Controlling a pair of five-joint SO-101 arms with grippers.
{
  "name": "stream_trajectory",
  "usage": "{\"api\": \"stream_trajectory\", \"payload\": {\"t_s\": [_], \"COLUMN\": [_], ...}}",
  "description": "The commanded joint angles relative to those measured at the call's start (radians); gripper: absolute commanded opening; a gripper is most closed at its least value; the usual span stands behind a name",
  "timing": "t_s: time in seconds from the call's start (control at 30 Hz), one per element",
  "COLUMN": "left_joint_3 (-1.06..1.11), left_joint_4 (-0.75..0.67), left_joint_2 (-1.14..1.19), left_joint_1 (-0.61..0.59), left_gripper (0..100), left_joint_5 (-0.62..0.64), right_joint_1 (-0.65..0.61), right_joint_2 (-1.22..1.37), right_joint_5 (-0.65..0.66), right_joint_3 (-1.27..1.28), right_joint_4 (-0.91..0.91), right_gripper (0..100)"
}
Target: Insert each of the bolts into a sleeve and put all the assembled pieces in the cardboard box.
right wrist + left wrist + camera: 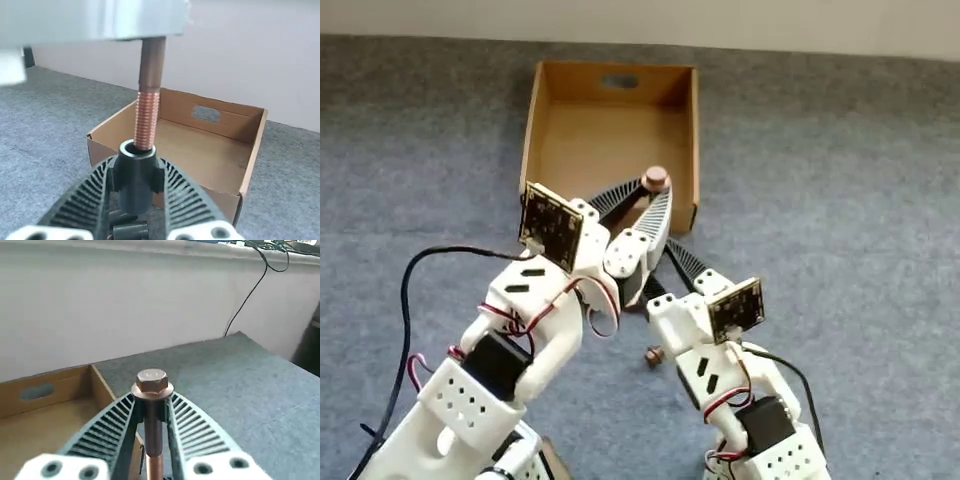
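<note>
The left hand [152,407] is closed on a bolt [151,385], gripping its shank just under the hex head and holding it upright, head up. The right hand [135,172] is clamped around a dark sleeve [134,182], also upright, directly below. The bolt's threaded end meets the sleeve's mouth. Both are held just in front of the cardboard box [610,80], which sits toward the far edge of the table [840,200]. A second sleeve [131,231] lies on the table under the right hand. A small brown piece [653,355] rests between the arms.
</note>
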Motion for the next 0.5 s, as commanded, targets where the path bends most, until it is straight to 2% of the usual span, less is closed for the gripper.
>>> {"api": "stream_trajectory", "payload": {"t_s": [0.0,0.47], "left_joint_3": [-0.001,0.044], "left_joint_4": [-0.026,-0.021], "left_joint_2": [-0.005,-0.007], "left_joint_1": [0.012,0.010], "left_gripper": [1,1], "left_joint_5": [-0.009,-0.011], "right_joint_1": [-0.005,-0.005], "right_joint_2": [-0.013,-0.013], "right_joint_5": [-0.006,-0.006], "right_joint_3": [0.033,0.035], "right_joint_4": [-0.027,-0.027], "right_gripper": [0.6,0.6]}}
